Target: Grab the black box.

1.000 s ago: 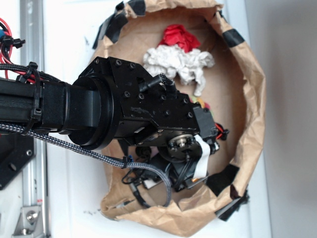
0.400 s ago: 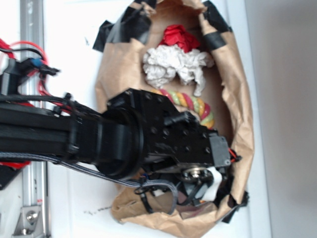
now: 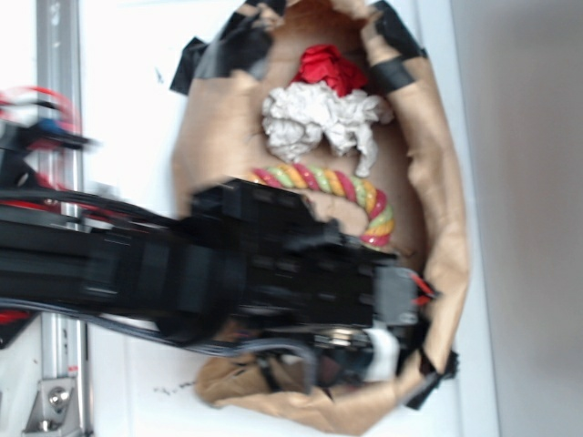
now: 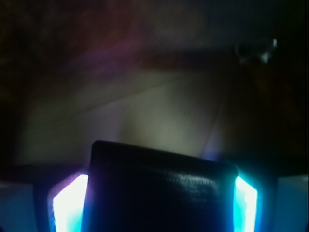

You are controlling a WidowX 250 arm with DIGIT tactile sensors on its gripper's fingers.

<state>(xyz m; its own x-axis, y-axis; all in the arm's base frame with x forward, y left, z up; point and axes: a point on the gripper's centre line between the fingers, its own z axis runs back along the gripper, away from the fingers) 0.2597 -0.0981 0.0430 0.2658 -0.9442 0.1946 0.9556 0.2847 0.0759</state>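
The wrist view is dim, and the black box [image 4: 159, 188], glossy and leather-like, fills its lower middle. My gripper [image 4: 157, 200] is shut on it, with a glowing finger [image 4: 67, 203] pressed against each side. Crumpled brown paper lies beyond the box. In the exterior view the blurred black arm reaches across into the brown paper bowl [image 3: 446, 237]. There my gripper [image 3: 378, 355] sits low near the bowl's lower right rim, and the arm hides the box.
A striped rope toy [image 3: 337, 187] curves across the bowl's middle. Behind it lie a white crumpled cloth [image 3: 319, 118] and a red cloth [image 3: 328, 66]. Black tape patches [image 3: 219, 55] mark the paper rim. A metal rail [image 3: 59, 91] runs along the left.
The arm has shifted toward the lower edge of the frame, uncovering the rope toy. The paper bowl's rim has been pulled narrower. The arm is now motion-blurred.
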